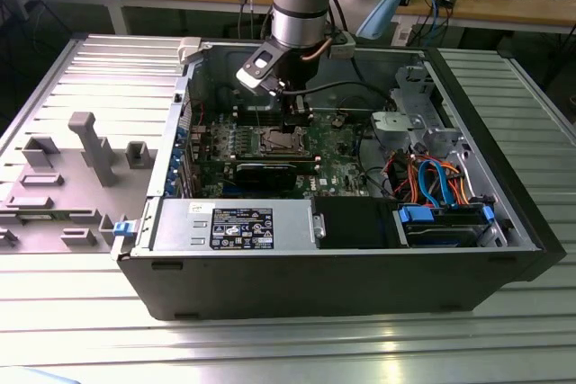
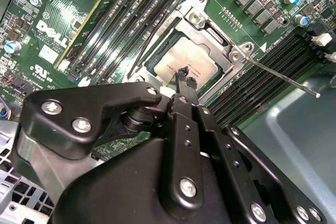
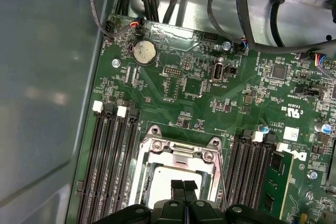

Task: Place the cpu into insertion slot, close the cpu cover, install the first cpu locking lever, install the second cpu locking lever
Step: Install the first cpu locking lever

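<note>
Second wrist view: I see the cpu (image 2: 195, 56) seated in the slot (image 2: 156, 72), cover (image 2: 221, 51) lying over it, directly beneath my end effector (image 2: 185, 74), whose fingers (image 2: 181, 85) are pinched together, empty.

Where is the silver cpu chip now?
In the second wrist view the cpu sits in the insertion slot, between black memory slots, under the fingers.

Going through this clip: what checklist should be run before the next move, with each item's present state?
1. cpu seated in the insertion slot: ok.
2. cpu cover lying down over the cpu: ok.
3. locking lever latched: not ok, it juts out free beside the socket.
4. The other lever latched: cannot tell.
5. gripper empty, fingers shut, over the cpu: ok.
</note>
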You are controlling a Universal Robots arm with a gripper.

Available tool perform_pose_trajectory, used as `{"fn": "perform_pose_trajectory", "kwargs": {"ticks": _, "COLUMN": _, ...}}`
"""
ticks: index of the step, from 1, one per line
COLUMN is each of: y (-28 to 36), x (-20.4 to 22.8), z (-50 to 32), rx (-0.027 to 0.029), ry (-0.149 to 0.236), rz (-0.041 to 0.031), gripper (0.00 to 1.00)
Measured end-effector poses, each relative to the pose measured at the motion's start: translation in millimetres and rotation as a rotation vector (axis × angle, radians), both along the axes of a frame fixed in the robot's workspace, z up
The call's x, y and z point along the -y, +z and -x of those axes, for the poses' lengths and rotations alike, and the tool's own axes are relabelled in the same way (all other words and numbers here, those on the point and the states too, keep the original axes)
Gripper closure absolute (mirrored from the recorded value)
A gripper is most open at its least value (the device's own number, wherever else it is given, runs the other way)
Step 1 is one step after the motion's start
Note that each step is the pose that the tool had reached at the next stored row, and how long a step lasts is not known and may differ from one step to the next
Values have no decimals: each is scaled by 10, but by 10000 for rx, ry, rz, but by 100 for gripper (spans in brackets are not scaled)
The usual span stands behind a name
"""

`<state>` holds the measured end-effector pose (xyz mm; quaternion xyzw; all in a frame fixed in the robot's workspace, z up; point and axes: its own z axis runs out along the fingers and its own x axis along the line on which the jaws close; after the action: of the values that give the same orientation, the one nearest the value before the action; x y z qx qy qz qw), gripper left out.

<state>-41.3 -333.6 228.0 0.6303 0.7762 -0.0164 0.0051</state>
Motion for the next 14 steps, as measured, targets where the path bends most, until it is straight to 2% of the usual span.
{"fn": "perform_pose_trajectory", "kwargs": {"ticks": 9, "y": 0, "x": 0, "z": 0, "rx": 0, "ry": 226, "rz": 0, "gripper": 89}}
{"fn": "perform_pose_trajectory", "kwargs": {"ticks": 11, "y": 0, "x": 0, "z": 0, "rx": 0, "ry": 395, "rz": 0, "gripper": 89}}
{"fn": "perform_pose_trajectory", "kwargs": {"ticks": 13, "y": 0, "x": 0, "z": 0, "rx": 0, "ry": 810, "rz": 0, "gripper": 89}}
{"fn": "perform_pose_trajectory", "kwargs": {"ticks": 14, "y": 0, "x": 0, "z": 0, "rx": 0, "ry": 841, "rz": 0, "gripper": 89}}
